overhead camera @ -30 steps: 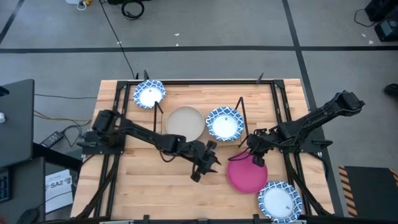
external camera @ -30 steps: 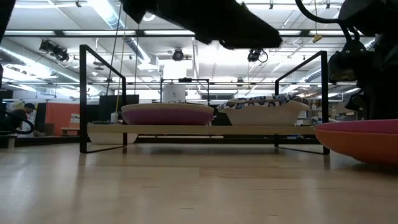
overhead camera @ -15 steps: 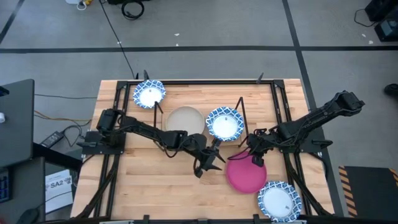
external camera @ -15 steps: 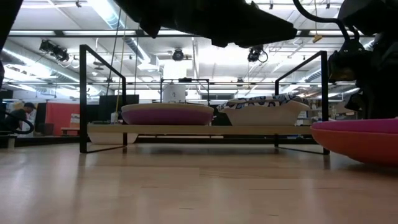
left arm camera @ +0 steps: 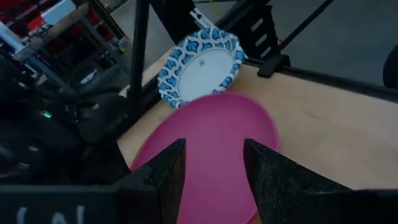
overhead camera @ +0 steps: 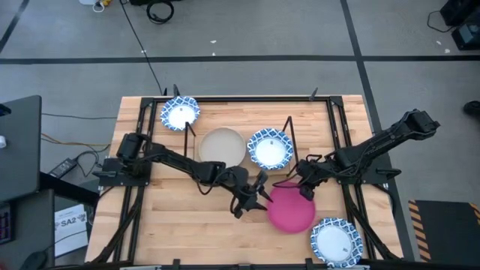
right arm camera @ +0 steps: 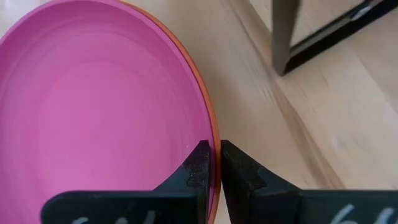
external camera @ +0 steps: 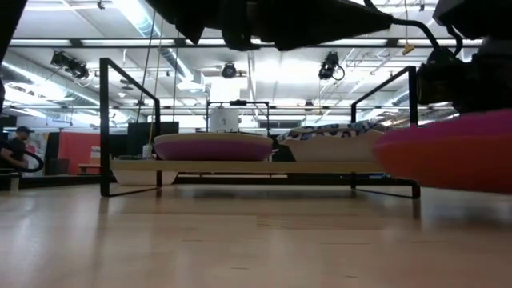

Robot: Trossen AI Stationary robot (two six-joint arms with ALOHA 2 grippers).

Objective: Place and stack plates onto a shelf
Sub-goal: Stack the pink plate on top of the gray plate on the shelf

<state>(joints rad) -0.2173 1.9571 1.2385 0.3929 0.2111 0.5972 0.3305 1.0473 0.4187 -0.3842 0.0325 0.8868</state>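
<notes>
- Near table centre, right gripper [overhead camera: 306, 190] is clenched on the rim of the magenta plate [overhead camera: 291, 209]; right wrist view shows both fingers pinching that rim edge-on, an orange underside [right arm camera: 213, 134] visible beneath the magenta face.
- Rim pinch likely chosen because a plate lying flat offers no other purchase.
- Low view: magenta plate sits raised and tilted off the table [external camera: 240, 240], judged lifted for carrying.
- Left gripper [overhead camera: 249, 196] hangs just beside the plate's opposite edge, fingers spread, holding nothing; left wrist view looks between them onto the plate. Judged ready to support or take over.
- Shelf [overhead camera: 240, 161] already bears a beige plate [overhead camera: 223, 147] and a blue-and-white plate [overhead camera: 271, 148], side by side.
- Another patterned plate [overhead camera: 180, 113] lies at the far left corner, one more [overhead camera: 336, 242] at the near right table edge.
- Open room: bare board in front of the shelf; the shelf's upright rods and both arms crowd the approach.
</notes>
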